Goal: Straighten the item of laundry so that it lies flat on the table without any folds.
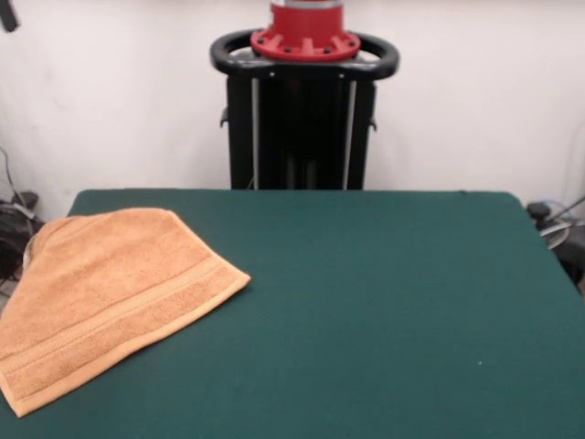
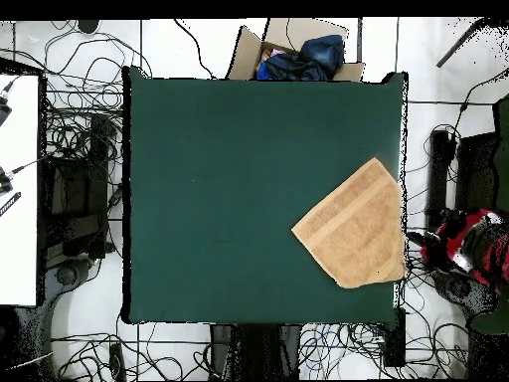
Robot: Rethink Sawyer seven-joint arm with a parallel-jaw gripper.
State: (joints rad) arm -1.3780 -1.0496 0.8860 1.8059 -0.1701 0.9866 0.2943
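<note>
Orange-tan towel skewed, overhanging table edge; wide green surface open.

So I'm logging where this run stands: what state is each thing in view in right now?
towel: spread at the table's edge, turned askew, one side reaching to or slightly past the edge; no clear fold seen.
table: green top, bearing only the towel.
robot arm: drawn off beside the table, not over it; gripper can be made out just off the table's edge.
cardboard box: open, on the floor beyond the table, dark cloth inside.
</note>
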